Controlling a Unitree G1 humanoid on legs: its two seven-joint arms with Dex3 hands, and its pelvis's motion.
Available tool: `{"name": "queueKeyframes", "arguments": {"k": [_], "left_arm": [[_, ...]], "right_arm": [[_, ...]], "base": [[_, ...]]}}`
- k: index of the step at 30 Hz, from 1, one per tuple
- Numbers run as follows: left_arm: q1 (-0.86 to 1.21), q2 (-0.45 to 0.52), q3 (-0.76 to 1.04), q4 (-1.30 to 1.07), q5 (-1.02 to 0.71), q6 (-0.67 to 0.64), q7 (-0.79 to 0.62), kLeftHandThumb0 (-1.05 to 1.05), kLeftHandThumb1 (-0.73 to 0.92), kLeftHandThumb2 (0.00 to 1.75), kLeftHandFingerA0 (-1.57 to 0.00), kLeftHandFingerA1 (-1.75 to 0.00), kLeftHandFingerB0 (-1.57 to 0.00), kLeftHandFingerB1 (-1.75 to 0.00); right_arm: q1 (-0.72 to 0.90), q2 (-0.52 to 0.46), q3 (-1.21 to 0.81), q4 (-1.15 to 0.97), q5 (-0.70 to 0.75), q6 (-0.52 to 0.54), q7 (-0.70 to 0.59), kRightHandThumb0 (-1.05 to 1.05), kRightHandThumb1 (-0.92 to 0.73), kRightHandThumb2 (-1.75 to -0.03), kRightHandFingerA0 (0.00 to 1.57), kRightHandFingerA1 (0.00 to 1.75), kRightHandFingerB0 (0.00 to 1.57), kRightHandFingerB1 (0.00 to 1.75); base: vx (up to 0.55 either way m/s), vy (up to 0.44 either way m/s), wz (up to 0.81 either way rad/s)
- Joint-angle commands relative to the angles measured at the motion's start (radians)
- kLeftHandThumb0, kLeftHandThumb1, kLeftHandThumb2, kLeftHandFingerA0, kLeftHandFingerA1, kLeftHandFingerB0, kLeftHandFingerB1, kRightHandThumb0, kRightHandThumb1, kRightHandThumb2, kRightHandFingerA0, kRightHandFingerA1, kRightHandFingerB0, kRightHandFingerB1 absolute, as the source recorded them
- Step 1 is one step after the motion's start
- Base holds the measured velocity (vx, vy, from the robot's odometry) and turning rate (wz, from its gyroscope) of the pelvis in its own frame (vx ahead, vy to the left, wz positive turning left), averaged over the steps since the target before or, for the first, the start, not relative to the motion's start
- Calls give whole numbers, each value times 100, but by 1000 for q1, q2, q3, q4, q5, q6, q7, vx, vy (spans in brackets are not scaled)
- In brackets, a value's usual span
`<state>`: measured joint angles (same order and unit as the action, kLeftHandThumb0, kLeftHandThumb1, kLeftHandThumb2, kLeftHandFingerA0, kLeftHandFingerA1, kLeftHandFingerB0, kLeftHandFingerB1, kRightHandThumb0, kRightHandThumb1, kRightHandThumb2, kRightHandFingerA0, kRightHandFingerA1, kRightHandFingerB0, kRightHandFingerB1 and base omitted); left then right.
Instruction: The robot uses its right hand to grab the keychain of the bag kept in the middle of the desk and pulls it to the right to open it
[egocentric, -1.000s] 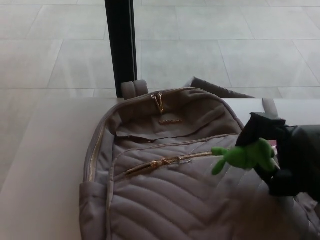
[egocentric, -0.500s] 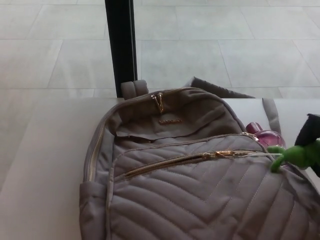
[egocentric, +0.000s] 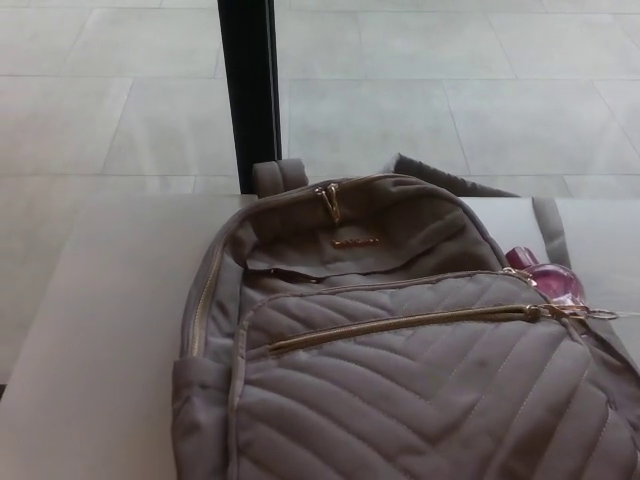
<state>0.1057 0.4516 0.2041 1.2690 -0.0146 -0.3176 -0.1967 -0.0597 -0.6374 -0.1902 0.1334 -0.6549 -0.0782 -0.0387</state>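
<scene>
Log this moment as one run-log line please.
bag on desk | front zipper pull at right end | pink bottle in side pocket | keychain: not visible | hands: not in view

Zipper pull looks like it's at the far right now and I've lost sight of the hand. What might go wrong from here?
Neither robot hand shows, so you cannot confirm a hold on anything. The zipper pull sits at the right end of the front pocket zipper; further pulling would likely drag the backpack across the desk. The pink bottle wedged at the side could be knocked loose.
</scene>
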Motion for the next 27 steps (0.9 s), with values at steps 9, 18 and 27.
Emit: {"name": "queueKeyframes", "arguments": {"k": [9,18,27], "left_arm": [[8,1,6,6,-5,15,-8,-90,78,93,-66,-69,-31,-50],[11,1,0,15,4,12,-6,-84,77,117,-60,-68,-39,-56],[16,2,-9,14,12,27,-3,-80,79,117,-59,-67,-38,-57]], "right_arm": [[132,-99,-20,-89,100,30,204,-77,-45,-85,10,48,0,13],[200,-133,-99,-124,271,97,372,-94,-61,-59,0,0,0,0],[285,-101,-350,12,371,143,313,-105,-69,-62,0,0,0,0]], "base": [[0,0,0],[0,0,0],[0,0,0]]}}
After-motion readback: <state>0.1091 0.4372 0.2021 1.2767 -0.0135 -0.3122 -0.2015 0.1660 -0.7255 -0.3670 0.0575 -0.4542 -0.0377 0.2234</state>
